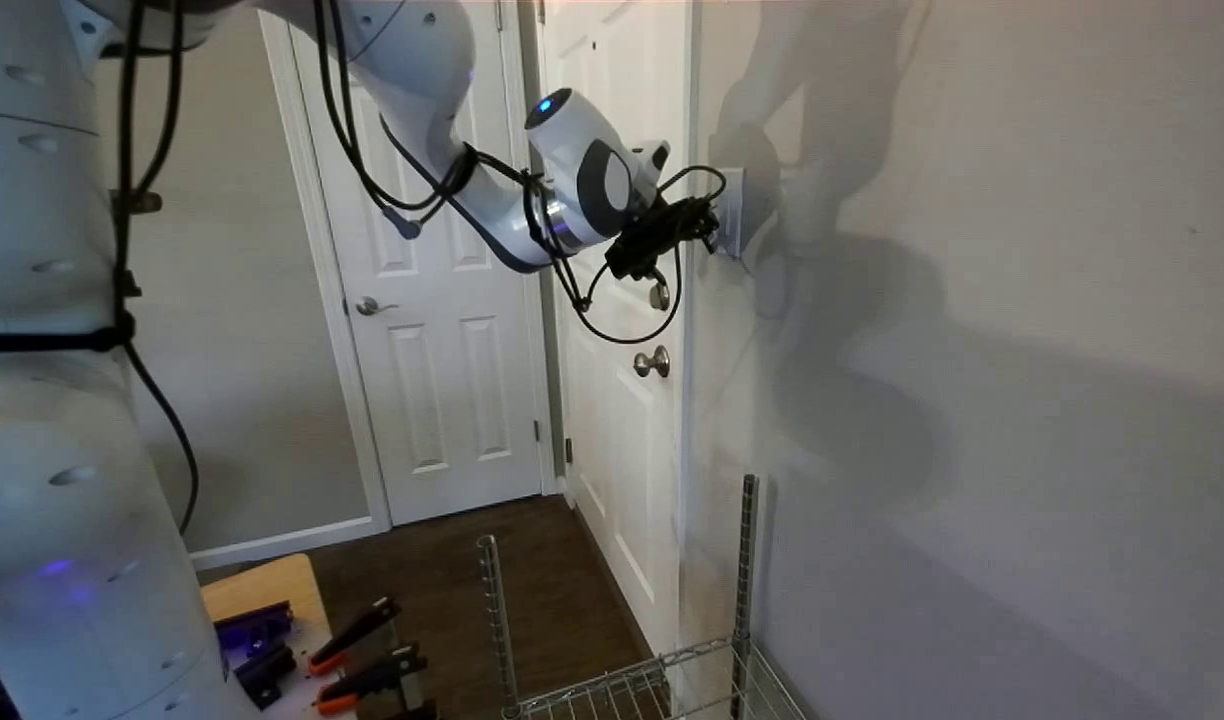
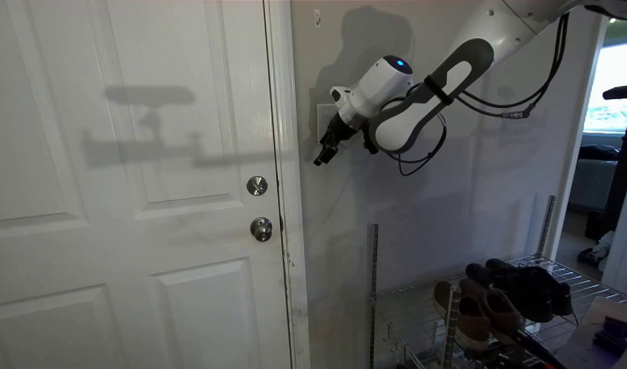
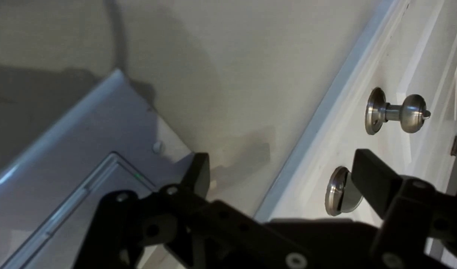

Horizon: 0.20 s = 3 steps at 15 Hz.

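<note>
Filling the background first: beige wall point(image 1: 1092, 300), taking broad grey shadows point(image 1: 852, 340). Down below, dark floor point(image 1: 562, 580), glimpsed in an exterior view. Now onto the white panelled door point(image 2: 129, 246), set in its frame point(image 2: 295, 230) right beside that wall. Another white door point(image 1: 432, 340) round the corner, seen in an exterior view.

Up to the arm point(image 2: 457, 77) next, white and grey, bent and reaching high along the wall, trailing looped black cables point(image 1: 127, 120). Lower down, catching a wire rack point(image 2: 582, 281) with upright metal posts, and near the arm's base a small counter point(image 1: 272, 580). On the rack, black shoes point(image 2: 528, 292) next to brown shoes point(image 2: 505, 315); by the counter, black tools point(image 1: 377, 675) with orange ends and a dim purple item point(image 1: 252, 628).

And look at this, the black pincer point(image 3: 282, 164), up close to the wall, fingers point(image 3: 200, 172) set wide apart, framing wall and door edge in the wrist view. Nearest to it, white wall plate point(image 3: 90, 153), fixed on the wall just beside the door frame, partly behind the pincer in both exterior views, tucking a corner behind one finger in the wrist view. Touching or not? Can't tell.

Down to the hardware: round doorknob point(image 3: 411, 114), brushed metal, standing out from the door; just above it on the door, deadbolt point(image 3: 336, 190), half hidden behind the opposite finger in the wrist view. Smallest of all, glowing on the plate's inner frame: tiny green light point(image 3: 138, 175).
</note>
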{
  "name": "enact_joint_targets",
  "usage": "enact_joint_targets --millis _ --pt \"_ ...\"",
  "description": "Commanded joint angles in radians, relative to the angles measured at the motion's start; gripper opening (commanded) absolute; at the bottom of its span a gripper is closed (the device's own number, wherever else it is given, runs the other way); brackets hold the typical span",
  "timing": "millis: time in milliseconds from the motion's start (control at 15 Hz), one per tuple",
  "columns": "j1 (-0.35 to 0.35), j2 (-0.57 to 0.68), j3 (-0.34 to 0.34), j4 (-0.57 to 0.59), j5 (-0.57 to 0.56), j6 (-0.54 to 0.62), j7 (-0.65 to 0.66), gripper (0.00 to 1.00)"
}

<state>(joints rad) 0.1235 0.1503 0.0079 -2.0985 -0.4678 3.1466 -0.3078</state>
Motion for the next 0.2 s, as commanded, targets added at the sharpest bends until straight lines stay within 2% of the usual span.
enact_joint_targets --millis 0,133 --pt "0.000 0.000 0.000 0.000 0.000 0.000 0.000 1.00" --pt "0.000 0.000 0.000 0.000 0.000 0.000 0.000 1.00"
